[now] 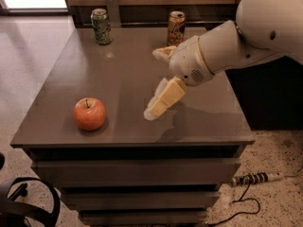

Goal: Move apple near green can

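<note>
The red-orange apple (89, 113) sits on the front left of the grey table (123, 70). The green can (101, 26) stands upright at the table's far left edge. My gripper (153, 85) hangs over the middle of the table, right of the apple and apart from it by about an apple's width. Its cream fingers (163, 100) point down and left, spread open and empty. The white arm (246, 37) reaches in from the right.
A gold-tan can (175, 28) stands upright at the far right of the table, right behind the arm. Drawers sit under the tabletop. A cable and power strip (255, 178) lie on the floor at right. A dark chair base (19, 207) is at bottom left.
</note>
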`<state>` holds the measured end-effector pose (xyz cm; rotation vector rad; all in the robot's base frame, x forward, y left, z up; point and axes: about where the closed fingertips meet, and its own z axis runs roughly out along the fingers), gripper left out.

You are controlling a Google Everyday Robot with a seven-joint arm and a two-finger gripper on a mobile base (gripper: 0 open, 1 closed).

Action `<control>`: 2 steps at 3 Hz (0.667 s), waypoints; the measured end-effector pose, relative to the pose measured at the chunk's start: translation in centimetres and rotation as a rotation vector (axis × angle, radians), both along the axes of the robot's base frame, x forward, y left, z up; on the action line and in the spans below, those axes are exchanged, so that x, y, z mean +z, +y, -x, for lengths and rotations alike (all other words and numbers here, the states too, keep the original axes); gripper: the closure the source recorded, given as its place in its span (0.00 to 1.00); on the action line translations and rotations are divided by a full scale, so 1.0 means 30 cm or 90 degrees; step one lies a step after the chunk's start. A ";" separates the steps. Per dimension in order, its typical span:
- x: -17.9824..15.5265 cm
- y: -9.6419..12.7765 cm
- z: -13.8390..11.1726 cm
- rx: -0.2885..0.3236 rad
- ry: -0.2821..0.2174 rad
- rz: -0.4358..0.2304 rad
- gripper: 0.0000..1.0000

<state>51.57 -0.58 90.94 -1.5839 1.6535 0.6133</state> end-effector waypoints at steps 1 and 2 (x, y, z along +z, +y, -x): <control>-0.007 0.126 0.017 0.026 -0.010 -0.051 0.00; -0.007 0.125 0.017 0.026 -0.010 -0.050 0.00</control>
